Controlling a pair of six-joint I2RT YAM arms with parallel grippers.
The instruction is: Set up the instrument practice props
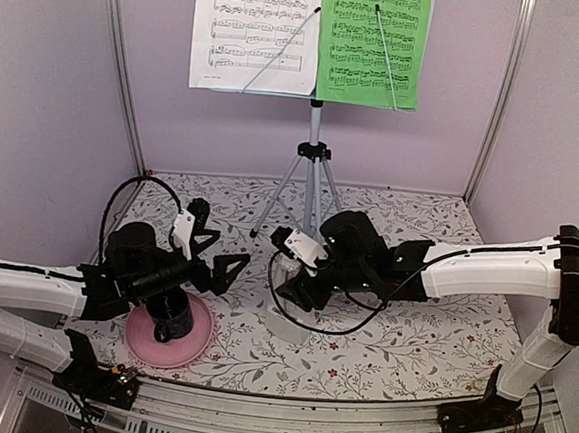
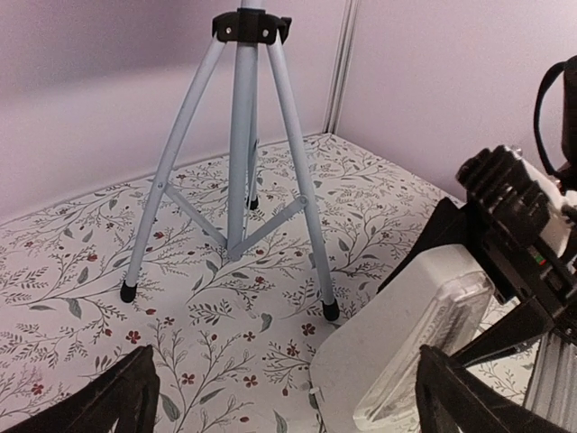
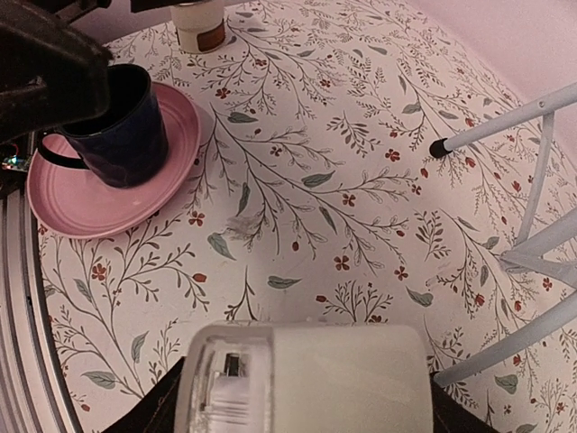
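Observation:
The music stand on its silver tripod (image 1: 312, 178) stands at the back middle and holds a white sheet of music (image 1: 254, 28) beside a green sheet (image 1: 371, 42); the sheets hide its desk. My right gripper (image 1: 303, 278) is shut on the small white metronome (image 1: 292, 317), holding it low over the table just in front of the tripod. The right wrist view shows the metronome (image 3: 343, 379) between my right gripper's (image 3: 302, 410) dark fingers. My left gripper (image 1: 221, 256) is open and empty, left of the metronome (image 2: 424, 325). The tripod legs (image 2: 242, 135) show beyond my left gripper (image 2: 284, 383).
A dark mug (image 1: 171, 318) on a pink plate (image 1: 194, 347) sits under my left arm at the front left, also in the right wrist view (image 3: 122, 131). A small beige cup (image 3: 200, 27) stands behind it. Walls and frame posts (image 1: 121, 63) close in the table.

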